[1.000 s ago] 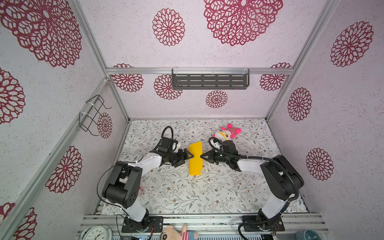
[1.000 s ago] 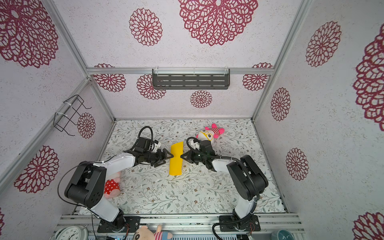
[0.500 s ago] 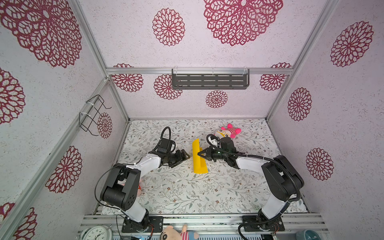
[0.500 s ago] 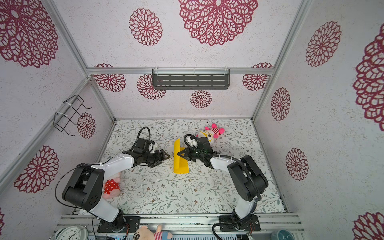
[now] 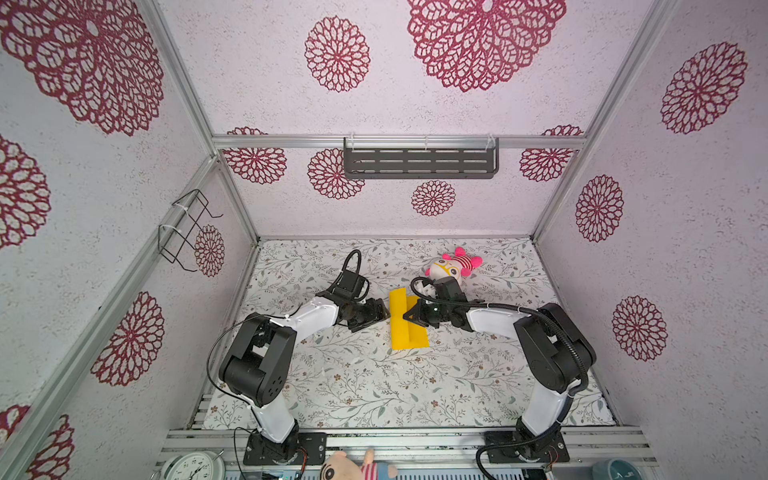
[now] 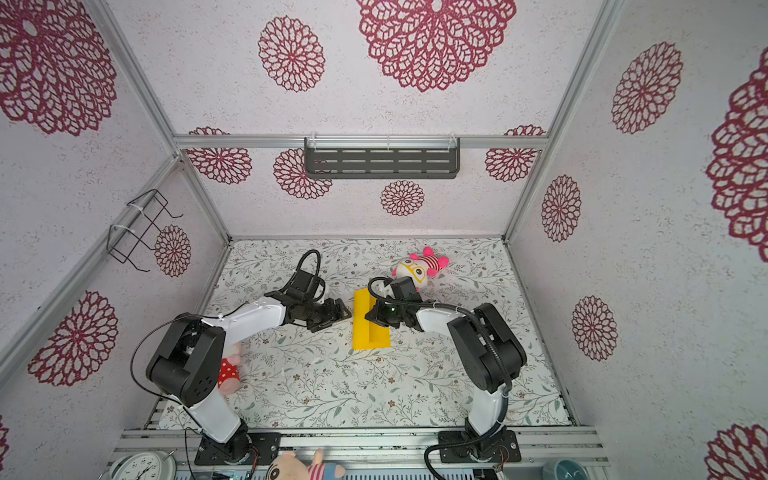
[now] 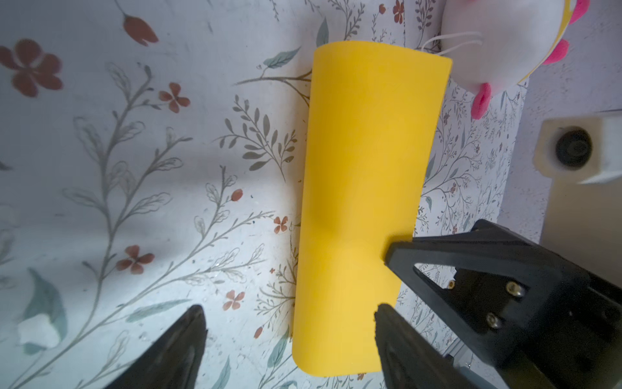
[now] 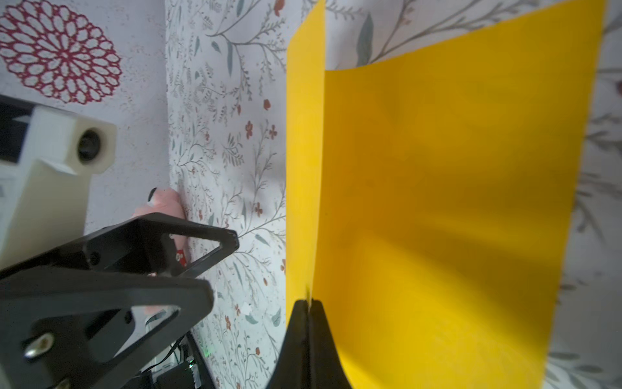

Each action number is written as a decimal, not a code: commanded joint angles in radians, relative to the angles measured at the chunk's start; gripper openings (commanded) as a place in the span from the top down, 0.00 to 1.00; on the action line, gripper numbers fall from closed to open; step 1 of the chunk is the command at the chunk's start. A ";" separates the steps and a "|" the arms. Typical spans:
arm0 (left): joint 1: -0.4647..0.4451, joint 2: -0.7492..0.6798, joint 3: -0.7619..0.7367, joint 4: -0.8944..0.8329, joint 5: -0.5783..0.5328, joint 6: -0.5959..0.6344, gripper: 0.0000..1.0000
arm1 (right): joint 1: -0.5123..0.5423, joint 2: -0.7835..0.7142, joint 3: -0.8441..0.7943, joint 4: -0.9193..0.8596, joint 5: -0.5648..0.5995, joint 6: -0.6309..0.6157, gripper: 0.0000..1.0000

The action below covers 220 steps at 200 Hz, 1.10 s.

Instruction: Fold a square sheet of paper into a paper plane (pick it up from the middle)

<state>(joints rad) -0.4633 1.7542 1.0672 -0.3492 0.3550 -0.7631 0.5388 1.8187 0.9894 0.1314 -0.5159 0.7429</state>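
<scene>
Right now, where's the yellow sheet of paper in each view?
Top view: square sheet of paper at the centre of the floral mat.
Top view: same spot.
Left wrist: long strip, mid-frame.
Right wrist: close-up, filling much of the frame.
Landmark: the shut right fingers pinching it, in all four.

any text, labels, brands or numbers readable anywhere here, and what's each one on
No words, labels or brands can be read in any view.
On the clock dial: numerals, too small to read.
On the square sheet of paper: nothing, plain yellow on both faces shown.
On the pink-and-white plush toy: no tag or lettering visible.
</scene>
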 commanded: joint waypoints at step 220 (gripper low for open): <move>-0.101 0.310 0.321 -0.169 -0.016 -0.044 0.49 | -0.021 0.014 0.097 -0.259 0.248 -0.168 1.00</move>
<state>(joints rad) -0.5560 2.0296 1.3464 -0.4908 0.3351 -0.7979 0.5255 1.8549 1.0595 -0.0925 -0.2996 0.6014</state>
